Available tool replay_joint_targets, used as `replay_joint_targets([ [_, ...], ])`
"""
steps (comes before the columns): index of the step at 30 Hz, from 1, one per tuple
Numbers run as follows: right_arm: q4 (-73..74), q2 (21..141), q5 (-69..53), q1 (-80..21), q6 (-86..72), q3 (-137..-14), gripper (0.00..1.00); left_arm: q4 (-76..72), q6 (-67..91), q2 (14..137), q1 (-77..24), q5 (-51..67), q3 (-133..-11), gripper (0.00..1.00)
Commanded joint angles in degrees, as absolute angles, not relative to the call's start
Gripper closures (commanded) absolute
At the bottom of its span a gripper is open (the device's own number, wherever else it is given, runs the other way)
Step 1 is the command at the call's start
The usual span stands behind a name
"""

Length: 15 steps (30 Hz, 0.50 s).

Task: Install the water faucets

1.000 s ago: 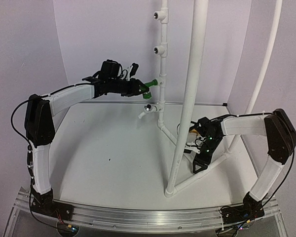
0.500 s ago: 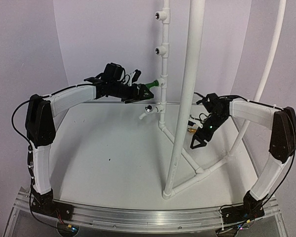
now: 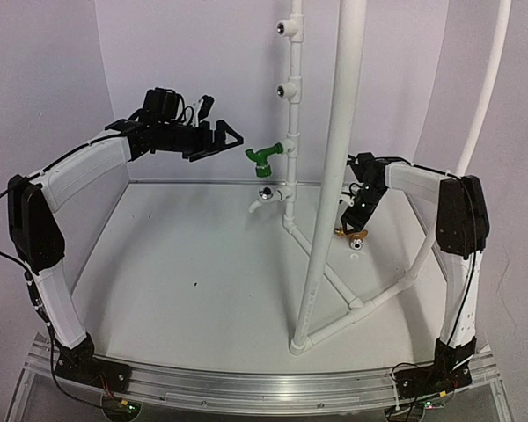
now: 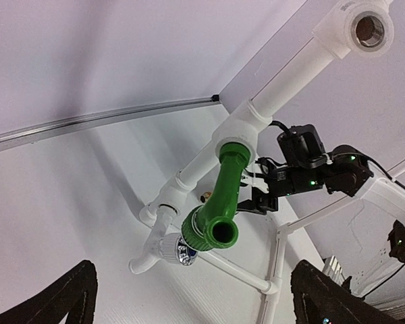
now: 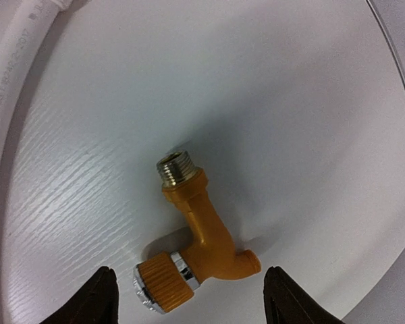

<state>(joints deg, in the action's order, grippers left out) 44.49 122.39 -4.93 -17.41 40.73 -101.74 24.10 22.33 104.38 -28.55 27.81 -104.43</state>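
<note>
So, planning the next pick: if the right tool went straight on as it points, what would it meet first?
Most likely the orange faucet lying on the table, centred ahead of the open right tool with nothing between; how far is unclear.

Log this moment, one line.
left gripper: open, off green faucet, which sits in pipe tee | right gripper: open over orange faucet on table

White arm links (image 3: 79, 167), black joints (image 3: 31, 224)

Setting was a robot test lab: pale wall panels with visible corners, aluminium mounting rail (image 3: 246, 385) at near edge, free-standing pipe rig (image 3: 328, 202).
</note>
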Motion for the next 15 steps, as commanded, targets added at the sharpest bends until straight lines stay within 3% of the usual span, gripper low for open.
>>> replay_joint_targets([
  [1, 46.6, 126.0, 0.0, -17.5, 46.1, -108.5, 0.32, 23.6, 23.7, 101.9, -28.6, 26.7, -102.3, 0.00],
  [15, 49.1, 135.5, -2.2, -17.6, 50.6, -113.8, 0.40, 24.6, 23.9, 99.8, -28.6, 24.8, -100.7, 0.00],
])
